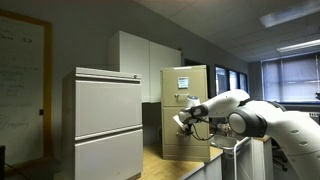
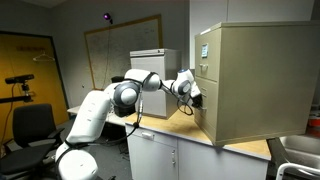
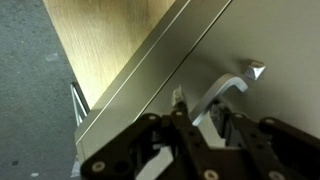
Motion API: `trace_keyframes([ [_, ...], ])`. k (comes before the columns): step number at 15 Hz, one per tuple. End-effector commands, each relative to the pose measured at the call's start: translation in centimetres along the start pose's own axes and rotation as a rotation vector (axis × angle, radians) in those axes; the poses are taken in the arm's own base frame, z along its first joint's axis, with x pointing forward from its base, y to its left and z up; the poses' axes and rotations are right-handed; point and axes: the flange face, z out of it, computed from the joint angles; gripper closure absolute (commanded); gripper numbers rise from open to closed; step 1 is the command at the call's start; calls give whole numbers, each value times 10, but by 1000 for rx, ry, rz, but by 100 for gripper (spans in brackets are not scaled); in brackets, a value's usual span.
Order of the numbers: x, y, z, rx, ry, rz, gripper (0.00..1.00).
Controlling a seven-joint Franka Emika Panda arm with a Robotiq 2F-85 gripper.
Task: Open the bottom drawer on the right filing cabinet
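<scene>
**Asker:** Take me across it from the left.

**Operator:** Furthest left of the right filing cabinet (image 1: pixel 185 110) stands the pale grey cabinet (image 1: pixel 108 120), apart from it and no concern of mine. Next comes the tan cabinet itself. My gripper (image 1: pixel 181 121) is at its front, low down, with the arm (image 1: pixel 262 115) trailing off to the cabinet's right.

**Asker:** And the drawer?

**Operator:** The bottom drawer (image 3: pixel 270 40) is the lowest front of that cabinet, and it looks flush, so I judge it not yet opened. In the wrist view its silver handle (image 3: pixel 228 88) juts from the front, and my fingertips (image 3: pixel 177 103) reach up around its lower end.

**Asker:** Clamped on it?

**Operator:** I cannot tell. The fingers seem to straddle the pull, but whether they pinch it is not shown.

**Asker:** How would you do it well?

**Operator:** I'd seat the fingers well behind the pull and close firmly. Then I'd draw straight out from the cabinet's front, level and untwisted. A slanted tug would likely bind the drawer or slip off so small a handle.
</scene>
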Motion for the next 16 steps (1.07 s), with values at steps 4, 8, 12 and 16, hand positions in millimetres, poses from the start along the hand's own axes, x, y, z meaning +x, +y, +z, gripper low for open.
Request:
trace_keyframes([
  [4,-27,55,0,70,-170,-75,90],
  [8,-24,74,-3,170,-212,-86,90],
  [12,-23,87,-18,256,-208,-154,90],
  [16,-35,99,-46,256,-234,-166,89],
])
